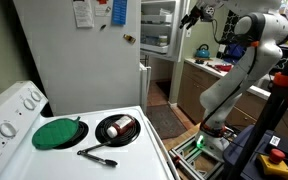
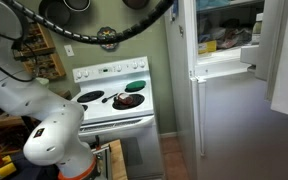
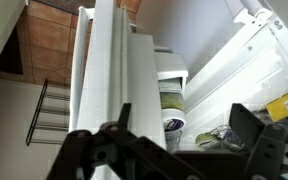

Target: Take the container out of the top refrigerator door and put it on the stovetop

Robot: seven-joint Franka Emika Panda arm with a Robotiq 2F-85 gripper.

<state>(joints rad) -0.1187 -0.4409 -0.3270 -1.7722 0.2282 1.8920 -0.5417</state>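
In the wrist view my gripper [image 3: 184, 140] is open, its dark fingers [image 3: 250, 128] spread wide at the bottom of the picture. Between and beyond them a small whitish container [image 3: 174, 128] stands low on a white shelf, under a jar with green contents [image 3: 171, 98]; nothing is held. In an exterior view the gripper [image 1: 190, 15] hangs high beside the white racks of the open top refrigerator door [image 1: 156, 28]. The white stovetop [image 1: 69, 158] lies far below at the left and shows in both exterior views [image 2: 102, 106].
On the stovetop lie a round green disc [image 1: 58, 133], a black burner pan with a shiny item [image 1: 118, 128] and a dark utensil [image 1: 96, 155]. The fridge's side panel [image 1: 79, 60] carries papers. Food packets [image 3: 279, 105] fill the shelf at the right.
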